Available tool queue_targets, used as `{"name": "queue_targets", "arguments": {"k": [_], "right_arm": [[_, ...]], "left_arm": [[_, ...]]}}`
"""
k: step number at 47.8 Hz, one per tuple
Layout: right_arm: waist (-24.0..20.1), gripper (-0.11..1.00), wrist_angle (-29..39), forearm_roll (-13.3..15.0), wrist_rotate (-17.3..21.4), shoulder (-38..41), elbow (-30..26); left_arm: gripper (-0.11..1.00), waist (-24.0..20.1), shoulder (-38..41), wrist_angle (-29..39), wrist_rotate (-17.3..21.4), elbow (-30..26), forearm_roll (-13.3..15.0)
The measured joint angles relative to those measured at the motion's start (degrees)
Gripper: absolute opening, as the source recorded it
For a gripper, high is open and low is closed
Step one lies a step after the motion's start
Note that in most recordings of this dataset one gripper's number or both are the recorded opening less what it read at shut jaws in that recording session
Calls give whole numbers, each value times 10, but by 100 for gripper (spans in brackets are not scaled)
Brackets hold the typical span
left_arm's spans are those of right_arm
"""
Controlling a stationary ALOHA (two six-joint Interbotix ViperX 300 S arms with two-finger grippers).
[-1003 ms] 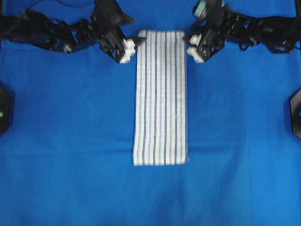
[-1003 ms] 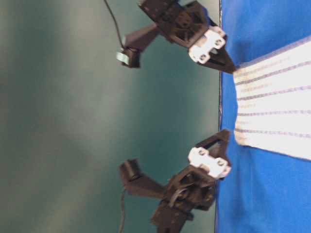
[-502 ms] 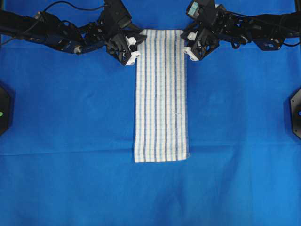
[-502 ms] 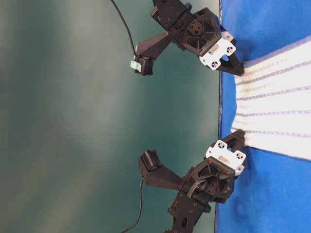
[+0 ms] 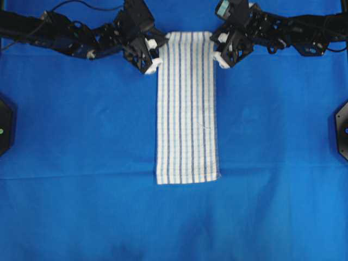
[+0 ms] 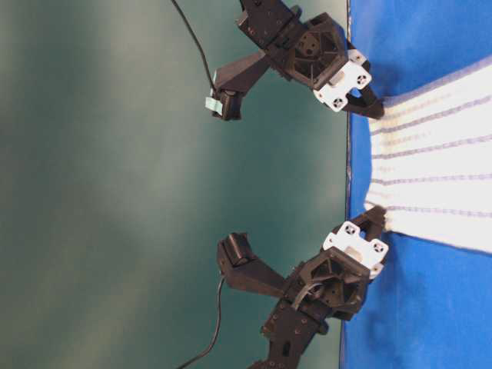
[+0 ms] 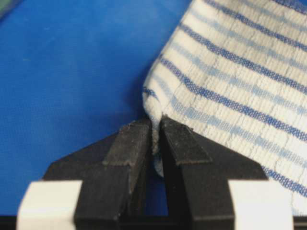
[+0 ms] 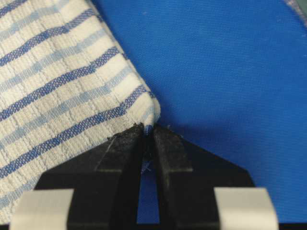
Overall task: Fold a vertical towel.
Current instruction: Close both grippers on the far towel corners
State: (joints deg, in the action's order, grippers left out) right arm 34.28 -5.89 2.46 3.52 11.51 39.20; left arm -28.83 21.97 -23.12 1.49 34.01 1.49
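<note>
1. Wrist views first, since they sit closest to the action: the left gripper has its black fingers pinched tight on one far corner of the white woven towel with thin light-blue and navy lengthwise stripes, the hem squeezed between the pads. The right gripper is likewise clamped on the opposite far corner of the towel, a little tuft of cloth showing between the tips.

2. From table level, both corners now curl up off the plain blue sheet into the left gripper and the right gripper. A second ago the fingers stood apart just short of the cloth edge; half a second ago they had reached it and were closing.

3. Overhead, the towel lies lengthwise down the middle of the blue sheet, its far end held between the left gripper and the right gripper, its near end flat. Its near edge has slid slightly farther away over the last second.

4. Judgement: the grasp looks complete, so the fold has not started; the far end would next be drawn farther away, pulling the towel along.
</note>
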Motion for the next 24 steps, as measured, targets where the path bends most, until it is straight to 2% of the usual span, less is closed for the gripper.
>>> {"name": "queue_targets", "arguments": {"k": [10,24], "right_arm": [[28,9,-2,1,-1,-6,-18],[41,9,-1,1,-16,-6,-27]], "left_arm": [[5,-33,-8,7,11,-24,1],[5,-39,-8,25,17,-40,1]]}}
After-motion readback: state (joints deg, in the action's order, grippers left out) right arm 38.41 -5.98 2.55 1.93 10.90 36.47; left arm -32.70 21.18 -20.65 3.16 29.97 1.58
